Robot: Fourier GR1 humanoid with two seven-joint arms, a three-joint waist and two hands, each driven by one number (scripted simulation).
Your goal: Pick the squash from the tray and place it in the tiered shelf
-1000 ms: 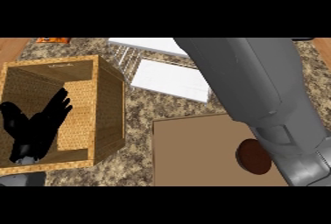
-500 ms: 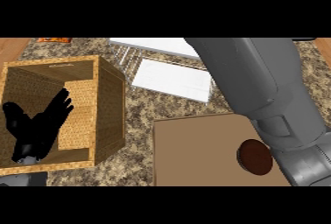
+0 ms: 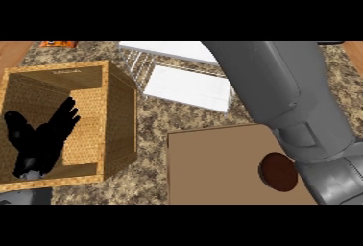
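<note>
A brown tray (image 3: 212, 168) lies on the counter at lower centre. On it rests a dark brown round thing (image 3: 276, 172), partly covered by my right forearm (image 3: 284, 101). No squash is visible. The forearm rises from the lower right and reaches over the white tiered shelf (image 3: 188, 86) at the top; the right hand is cut off past the upper edge. My left hand (image 3: 39, 139) rests open at the left, fingers up, over the wicker basket.
A tall wicker basket (image 3: 117, 120) stands at the left, its mouth open towards me. Speckled stone counter (image 3: 152, 125) shows between the basket, tray and shelf. An orange packet (image 3: 58, 43) lies at the top left.
The right forearm has shifted only slightly over the shelf. The left hand and the brown round thing have stayed put.
</note>
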